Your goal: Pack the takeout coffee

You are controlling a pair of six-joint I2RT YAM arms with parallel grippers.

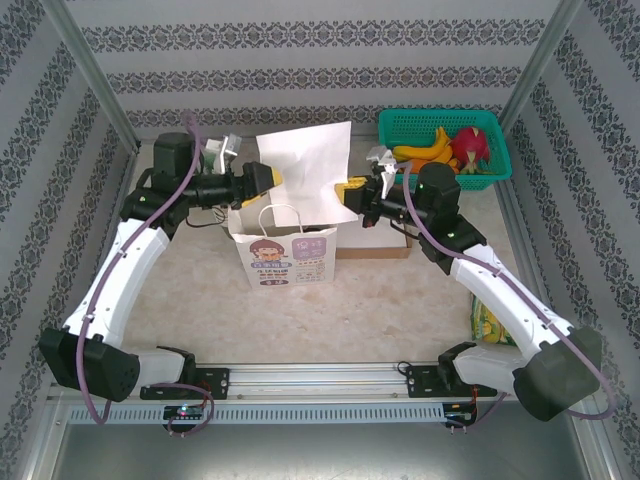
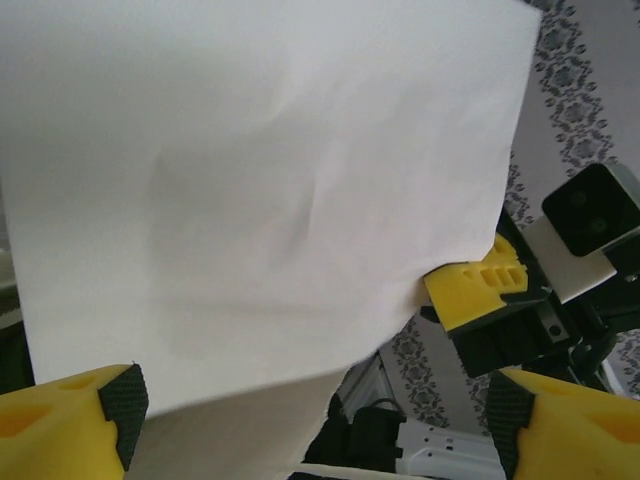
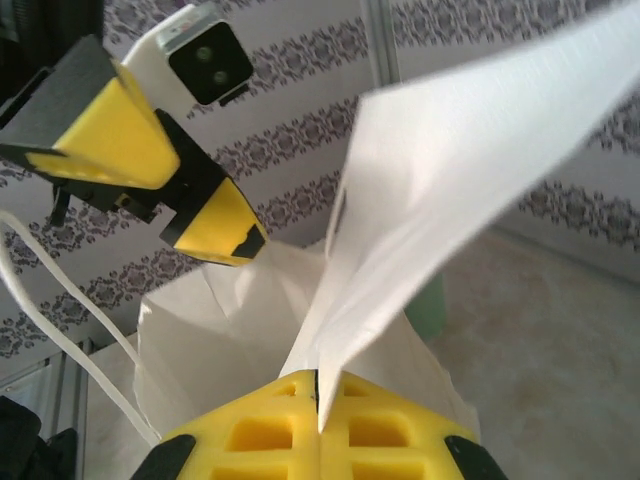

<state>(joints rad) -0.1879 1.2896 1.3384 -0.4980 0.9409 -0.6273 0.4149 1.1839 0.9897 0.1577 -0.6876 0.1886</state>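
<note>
The takeout coffee is out of view. A white paper bag (image 1: 285, 250) with a cartoon print stands upright at the table's middle, and its open mouth (image 3: 225, 320) lies below my right gripper. A white paper sheet (image 1: 305, 160) stands above the bag. My right gripper (image 1: 347, 192) (image 3: 320, 405) is shut on the sheet's lower corner (image 3: 400, 230). My left gripper (image 1: 272, 178) (image 2: 320, 420) is open at the sheet's left edge, its pads (image 2: 122, 405) wide apart below the sheet (image 2: 260, 190).
A green basket (image 1: 400, 125) with bananas and a red fruit sits at the back right. A low cardboard box (image 1: 375, 250) lies right of the bag. A yellow-green packet (image 1: 488, 322) lies by the right arm. Patterned walls close in the back and sides.
</note>
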